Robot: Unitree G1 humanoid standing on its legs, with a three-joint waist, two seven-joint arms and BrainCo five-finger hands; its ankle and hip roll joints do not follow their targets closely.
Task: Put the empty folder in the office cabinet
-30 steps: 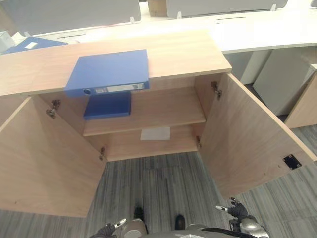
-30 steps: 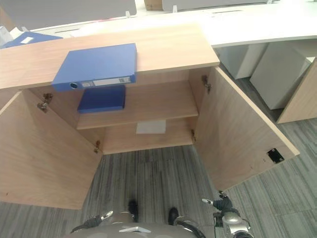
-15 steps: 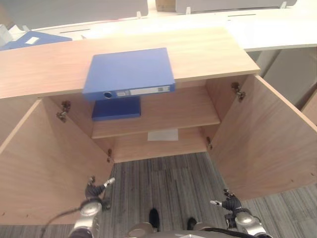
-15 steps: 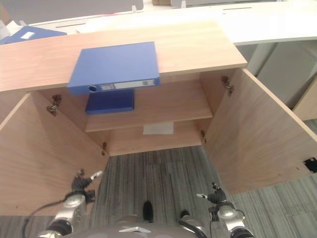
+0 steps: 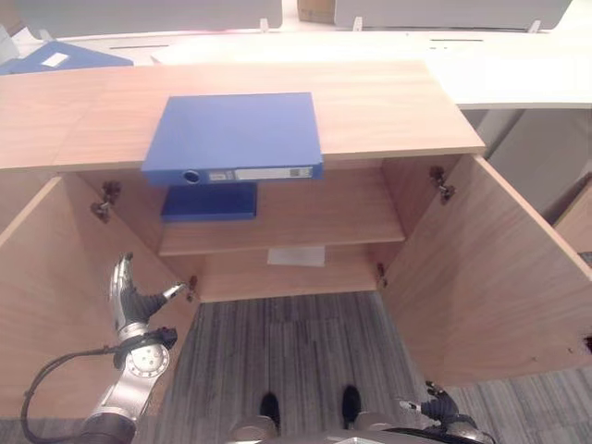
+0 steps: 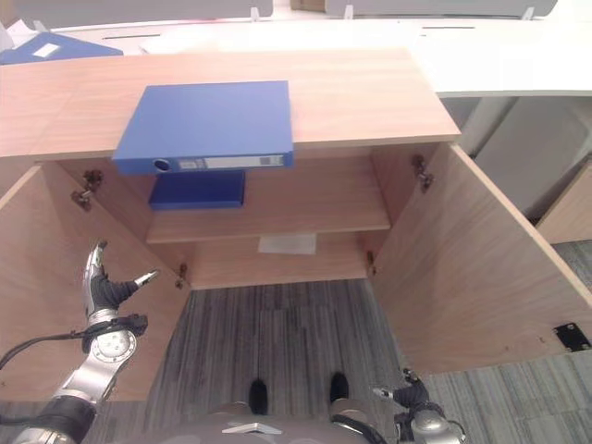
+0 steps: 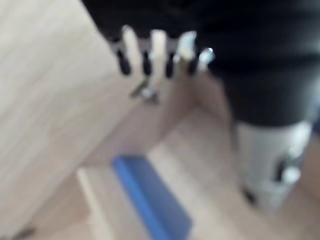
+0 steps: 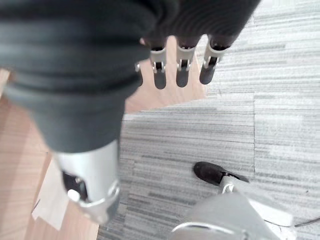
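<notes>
The wooden office cabinet (image 5: 277, 217) stands open, both doors swung wide: the left door (image 5: 55, 305) and the right door (image 5: 499, 277). Inside, on the upper shelf (image 5: 314, 217), a blue folder (image 5: 211, 202) lies flat at the left end, close to the cabinet's left wall. Below it, on the cabinet floor, lies a single white sheet of paper (image 5: 296, 256), about midway across. The task's blue ring-binder folder (image 5: 233, 137) is not in the cabinet: it lies flat on the cabinet top (image 5: 388, 106), toward the left, its labelled spine facing the robot and jutting a little past the front edge, directly above the shelved folder. Neither hand touches it. The left hand (image 5: 129, 298) is raised in front of the left door, fingers straight and thumb spread, holding nothing. The right hand (image 6: 407, 396) hangs low near the floor by the right door; its wrist view shows the fingers (image 8: 182, 67) relaxed and empty. Another blue folder with a white label (image 5: 57, 57) lies beyond the far left end of the cabinet top. Behind the cabinet runs a white desk (image 5: 499, 65) with grey partition screens, and the floor (image 5: 296, 351) is grey striped carpet.
</notes>
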